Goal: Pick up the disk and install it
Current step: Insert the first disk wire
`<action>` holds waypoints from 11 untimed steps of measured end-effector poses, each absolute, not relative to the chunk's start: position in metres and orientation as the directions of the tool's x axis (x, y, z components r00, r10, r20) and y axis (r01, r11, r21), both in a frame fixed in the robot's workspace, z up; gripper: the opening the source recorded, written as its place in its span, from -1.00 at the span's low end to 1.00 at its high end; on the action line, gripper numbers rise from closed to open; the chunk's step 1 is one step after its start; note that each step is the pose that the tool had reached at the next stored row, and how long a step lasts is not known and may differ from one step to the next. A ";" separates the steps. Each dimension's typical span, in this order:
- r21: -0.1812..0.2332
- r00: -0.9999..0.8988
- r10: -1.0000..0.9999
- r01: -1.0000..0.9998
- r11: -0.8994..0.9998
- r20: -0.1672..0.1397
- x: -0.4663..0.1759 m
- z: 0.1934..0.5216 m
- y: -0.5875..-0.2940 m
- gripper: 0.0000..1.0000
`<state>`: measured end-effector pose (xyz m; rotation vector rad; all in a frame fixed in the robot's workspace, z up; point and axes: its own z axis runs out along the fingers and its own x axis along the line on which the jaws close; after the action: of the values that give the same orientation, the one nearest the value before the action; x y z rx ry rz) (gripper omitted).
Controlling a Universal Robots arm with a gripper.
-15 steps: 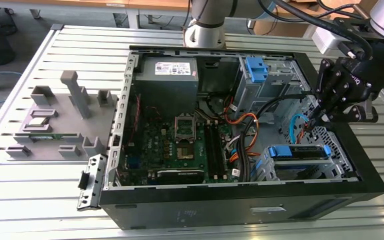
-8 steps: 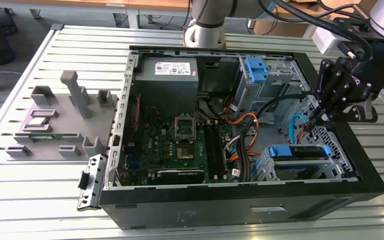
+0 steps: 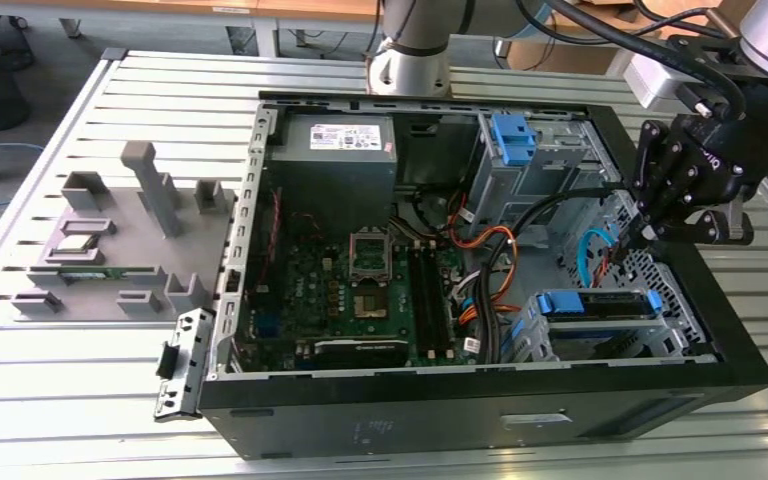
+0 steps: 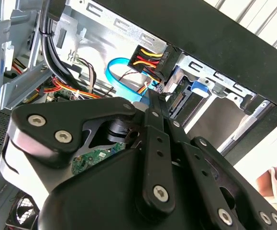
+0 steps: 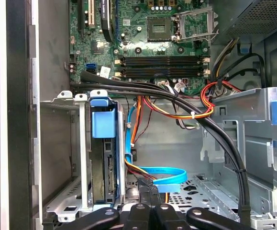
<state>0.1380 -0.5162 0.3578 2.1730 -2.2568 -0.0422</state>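
Surface: slatted metal table [image 3: 37,400], seen in the exterior view.
- Grey fixture tray [image 3: 104,250], at the exterior view's left, beside the case.
- Open computer case [image 3: 491,420], lying on its side; motherboard [image 3: 357,270] exposed, grey power-supply box [image 3: 337,140] at the far end.
- Disk [image 3: 611,302], seated in the lower drive cage [image 5: 61,201] at the case's near corner on the exterior view's right; edge-on [image 5: 105,167] in the first wrist view, blue rail tab above it.
- Blue flat cable [image 5: 162,172], looped just beside that cage.
- Gripper [image 3: 644,235], inside the case next to the disk's cage, jaws drawn together at the cable bundle [image 4: 151,98]; apart from the disk.
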 end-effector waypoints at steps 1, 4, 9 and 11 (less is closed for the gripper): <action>0.025 -0.038 -0.999 -0.999 0.038 -0.012 0.138 0.358 -0.516 -0.79; 0.025 -0.038 -0.999 -0.999 0.038 -0.012 0.138 0.358 -0.516 -0.79; 0.025 -0.038 -0.999 -0.999 0.038 -0.012 0.138 0.358 -0.516 -0.65; 0.025 -0.038 -0.999 -0.999 0.038 -0.010 0.138 0.356 -0.516 -0.65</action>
<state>0.1380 -0.5161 0.3562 2.1720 -2.2557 -0.0396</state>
